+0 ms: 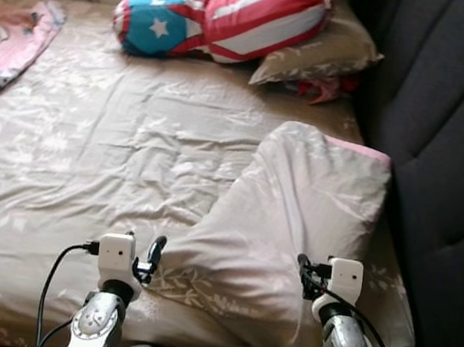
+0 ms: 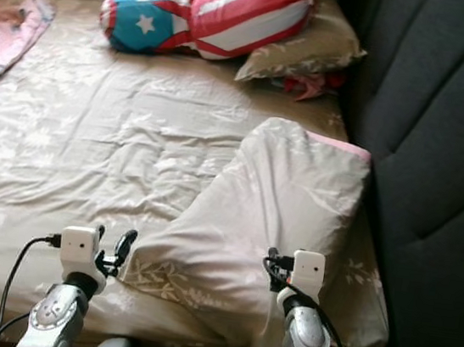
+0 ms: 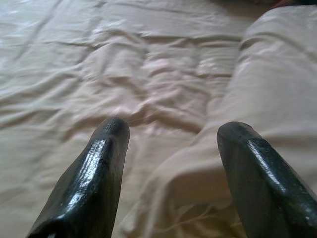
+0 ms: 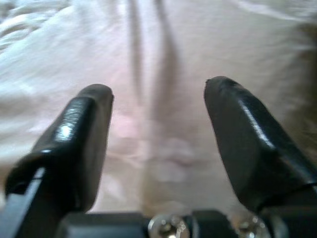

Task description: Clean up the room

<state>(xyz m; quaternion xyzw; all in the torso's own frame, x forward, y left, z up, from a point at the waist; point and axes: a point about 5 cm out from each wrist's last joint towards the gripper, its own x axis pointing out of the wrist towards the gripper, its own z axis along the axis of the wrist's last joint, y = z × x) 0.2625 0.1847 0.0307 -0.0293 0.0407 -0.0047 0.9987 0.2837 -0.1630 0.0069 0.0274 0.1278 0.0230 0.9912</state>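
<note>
Left gripper [image 3: 171, 144]: fingers spread apart, holding nothing; positioned at the near left corner of the pillow, low over the bed sheet.
Right gripper [image 4: 158, 124]: fingers spread apart, holding nothing; positioned over the near right part of the pillow, fabric directly below.
Pillow [image 1: 294, 224]: beige, leaf-patterned case matching the sheet; lies at an angle on the right side of the bed, near end between the two grippers, far end toward the headboard; a pink edge shows at its far corner.
Bed sheet [image 1: 106, 157]: beige with pale leaf print, wrinkled across the middle of the bed.
Headboard [image 1: 452, 125]: dark grey, padded, runs along the right side of the bed, just beside the pillow.
Pink blanket [image 1: 6, 37]: printed, lies at the far left edge of the bed.
Second pillow [image 1: 329, 49]: beige, at the far end of the bed against the headboard.
Striped cushion [image 1: 227, 15]: red and white stripes, blue end with a white star; rests partly on the second pillow.
Red item [image 1: 320, 88]: small, just in front of the second pillow; type cannot be determined.
</note>
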